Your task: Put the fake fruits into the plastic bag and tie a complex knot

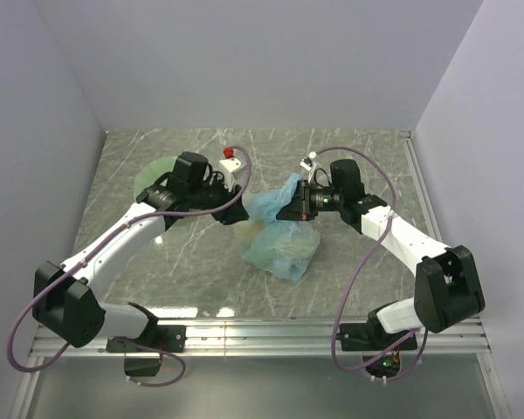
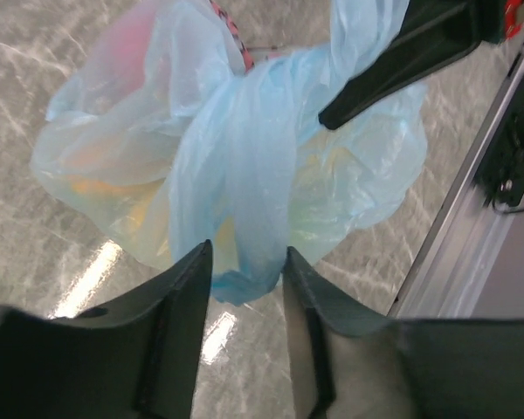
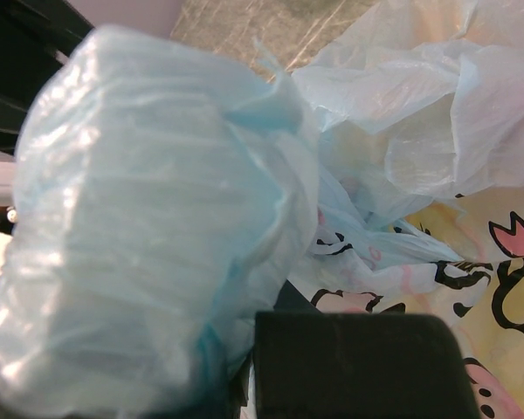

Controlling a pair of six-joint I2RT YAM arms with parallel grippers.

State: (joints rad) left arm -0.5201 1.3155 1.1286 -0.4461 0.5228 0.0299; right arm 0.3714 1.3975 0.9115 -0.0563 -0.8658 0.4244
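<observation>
Left gripper (image 2: 247, 259) stands with its jaws apart, straddling a twisted strand of the plastic bag (image 2: 244, 175) that fills the gap between them. Right gripper (image 1: 290, 208), jaws closed on the bag's bunched top, holds it up from the other side. Crumpled blue film blocks about the left half of that arm's own camera view. The bag sits mid-table between the arms on the grey marbled tabletop (image 1: 157, 262). The fake fruits (image 2: 105, 185) show only as yellow and reddish blurs through the plastic. A pale green dish (image 1: 147, 179) lies far left, half hidden behind the left arm. A metal rail (image 1: 262, 332) runs along the near edge.
</observation>
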